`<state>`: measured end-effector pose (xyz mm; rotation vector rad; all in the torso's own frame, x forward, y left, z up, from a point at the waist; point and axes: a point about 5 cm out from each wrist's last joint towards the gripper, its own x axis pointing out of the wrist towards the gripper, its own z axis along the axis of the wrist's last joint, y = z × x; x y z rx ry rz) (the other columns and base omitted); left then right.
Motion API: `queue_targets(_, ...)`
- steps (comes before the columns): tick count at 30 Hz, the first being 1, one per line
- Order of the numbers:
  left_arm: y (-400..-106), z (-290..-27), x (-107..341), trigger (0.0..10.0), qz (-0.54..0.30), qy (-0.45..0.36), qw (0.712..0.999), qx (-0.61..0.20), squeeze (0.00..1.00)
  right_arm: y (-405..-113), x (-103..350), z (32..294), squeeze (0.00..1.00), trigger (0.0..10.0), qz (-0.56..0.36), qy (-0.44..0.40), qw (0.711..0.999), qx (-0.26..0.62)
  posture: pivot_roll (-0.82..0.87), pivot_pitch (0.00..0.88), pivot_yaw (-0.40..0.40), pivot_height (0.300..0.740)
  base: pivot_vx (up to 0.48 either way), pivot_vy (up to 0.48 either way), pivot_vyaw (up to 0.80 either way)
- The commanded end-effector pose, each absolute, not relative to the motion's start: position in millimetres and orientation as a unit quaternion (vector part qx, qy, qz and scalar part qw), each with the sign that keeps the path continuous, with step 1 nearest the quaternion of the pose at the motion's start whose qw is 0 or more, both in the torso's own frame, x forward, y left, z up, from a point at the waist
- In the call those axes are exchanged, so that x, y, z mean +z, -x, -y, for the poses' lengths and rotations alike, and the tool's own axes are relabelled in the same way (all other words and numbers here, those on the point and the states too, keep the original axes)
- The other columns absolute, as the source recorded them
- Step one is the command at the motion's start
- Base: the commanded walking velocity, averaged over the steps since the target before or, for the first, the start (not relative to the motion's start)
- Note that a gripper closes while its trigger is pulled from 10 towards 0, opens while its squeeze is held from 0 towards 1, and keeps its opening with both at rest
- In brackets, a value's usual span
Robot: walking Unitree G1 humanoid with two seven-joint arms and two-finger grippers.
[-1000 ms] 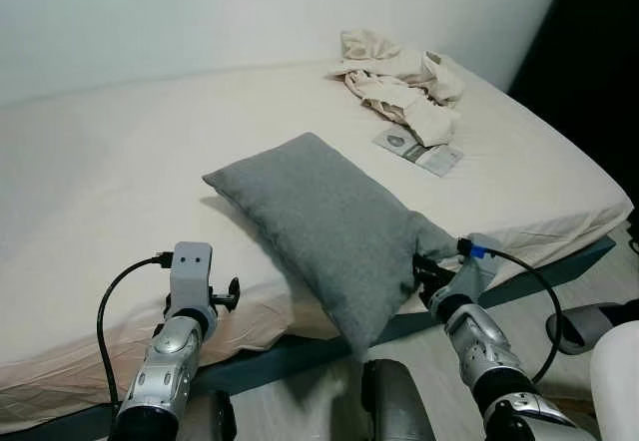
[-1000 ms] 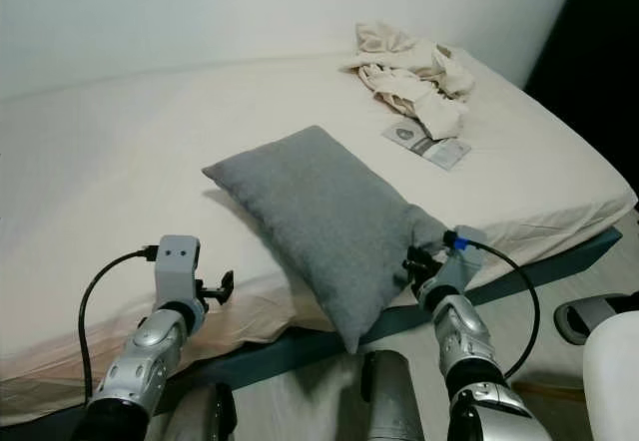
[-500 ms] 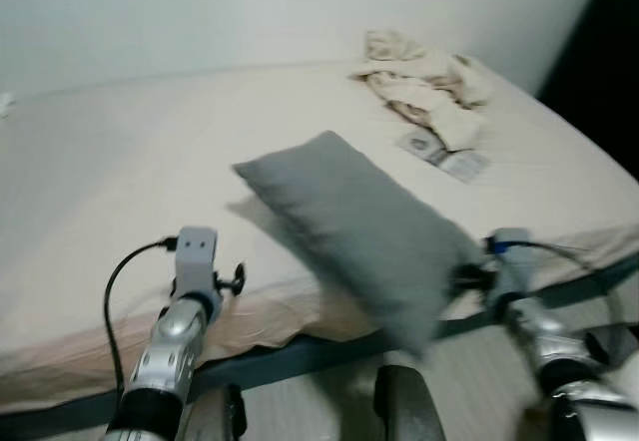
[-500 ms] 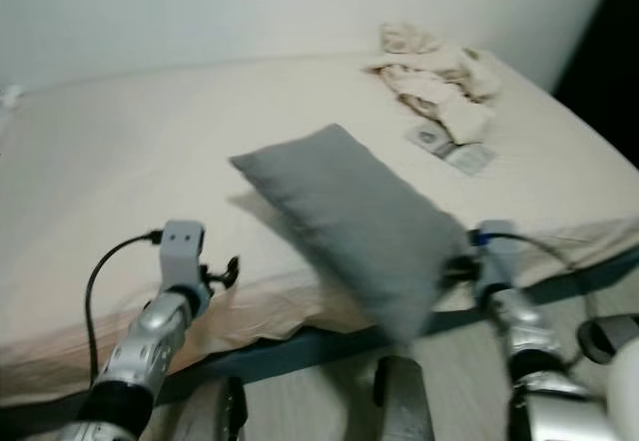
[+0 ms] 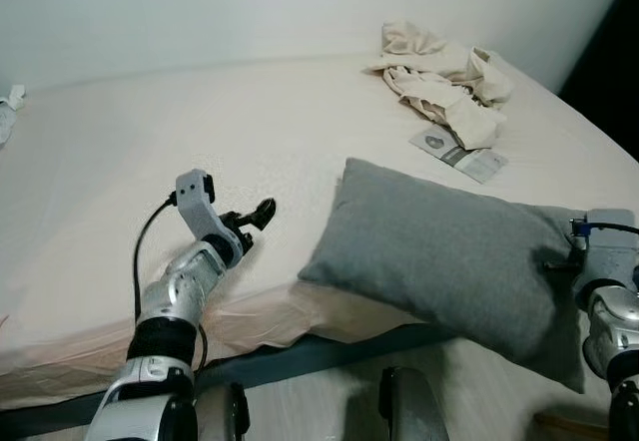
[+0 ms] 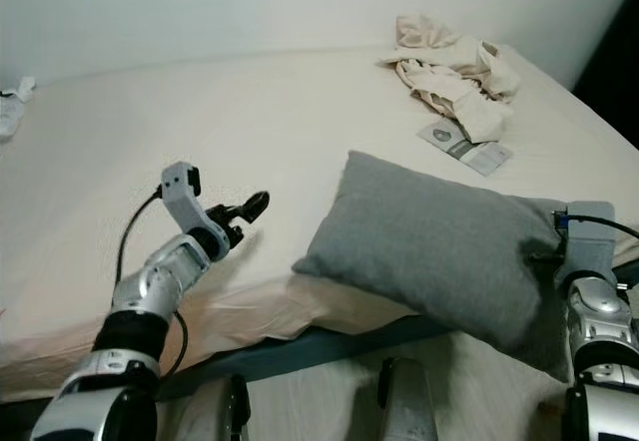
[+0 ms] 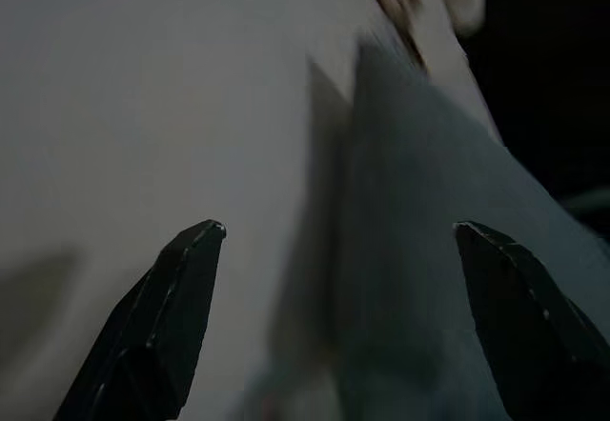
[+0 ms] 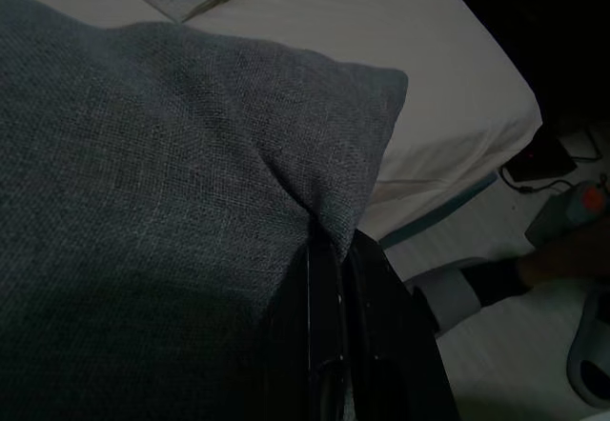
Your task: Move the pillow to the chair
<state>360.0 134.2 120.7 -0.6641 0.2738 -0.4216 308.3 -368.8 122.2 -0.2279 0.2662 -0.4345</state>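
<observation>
right gripper point(image 8: 334, 250) pinches the grey pillow point(image 5: 449, 256) at lower right; left gripper point(image 7: 334, 240), centre left, has fingers spread apart.

The gray pillow point(image 5: 454, 264) is swinging round toward the robot's right, now hanging past the near edge of the bed point(image 5: 120, 162) instead of lying angled across it. The right gripper point(image 8: 329, 250), pinching its corner, is pulling out to the right. The left gripper point(image 6: 250, 207), fingers spread, is lifting and reaching over the mattress toward the pillow.
</observation>
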Motion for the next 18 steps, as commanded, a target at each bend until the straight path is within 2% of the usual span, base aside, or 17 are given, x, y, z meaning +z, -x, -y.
queue_targets(1,-355.6,-133.2,114.5,10.0,-0.156,0.339,0.898,-0.234,0.27,-308.4,124.4,370.4,0.00,0.0,-0.124,0.115,0.960,-0.225,-0.04,0.142,-0.005,0.571,0.000,0.000,0.00)
queue_targets(2,-353.7,-131.3,114.1,10.0,-0.161,0.347,0.888,-0.255,0.27,-309.3,123.8,368.8,0.00,0.0,-0.124,0.113,0.960,-0.224,-0.04,0.141,-0.005,0.571,0.000,0.000,0.00)
queue_targets(3,-350.4,-128.4,112.2,10.0,-0.174,0.354,0.874,-0.282,1.00,-310.3,123.5,367.4,0.00,0.0,-0.123,0.113,0.961,-0.223,-0.04,0.141,-0.005,0.571,0.000,0.000,0.00)
queue_targets(5,-343.6,-121.8,103.4,10.0,-0.205,0.317,0.867,-0.326,1.00,-312.0,123.4,364.9,0.00,0.0,-0.121,0.108,0.962,-0.221,-0.04,0.141,-0.007,0.571,0.000,0.000,0.00)
queue_targets(6,-342.0,-117.6,96.7,10.0,-0.217,0.274,0.878,-0.327,1.00,-312.8,123.4,363.9,0.00,0.0,-0.120,0.105,0.962,-0.220,-0.04,0.141,-0.007,0.571,0.000,0.000,0.00)
queue_targets(7,-342.0,-117.6,96.7,10.0,-0.217,0.274,0.878,-0.327,1.00,-312.8,123.4,363.9,0.00,0.0,-0.120,0.105,0.962,-0.220,-0.04,0.141,-0.007,0.571,0.000,0.000,0.00)
queue_targets(9,-342.2,-111.8,87.2,10.0,-0.227,0.222,0.896,-0.309,1.00,-314.1,123.2,361.9,0.00,0.0,-0.117,0.098,0.964,-0.218,-0.04,0.140,-0.007,0.571,0.000,0.000,0.00)
queue_targets(13,-343.1,-107.7,82.3,10.0,-0.227,0.210,0.905,-0.293,1.00,-316.7,122.1,357.1,0.00,0.0,-0.112,0.087,0.967,-0.212,-0.05,0.139,-0.004,0.571,0.000,0.000,0.00)
queue_targets(16,-343.0,-101.2,72.1,10.0,-0.240,0.175,0.919,-0.261,1.00,-320.9,115.5,343.9,0.00,0.0,-0.106,0.065,0.975,-0.183,-0.05,0.139,0.000,0.571,0.000,0.000,0.00)
queue_targets(18,-342.2,-96.1,71.1,10.0,-0.243,0.190,0.915,-0.258,1.00,-322.7,111.1,336.1,0.00,0.0,-0.104,0.057,0.979,-0.165,-0.05,0.139,0.001,0.571,0.000,0.000,0.00)
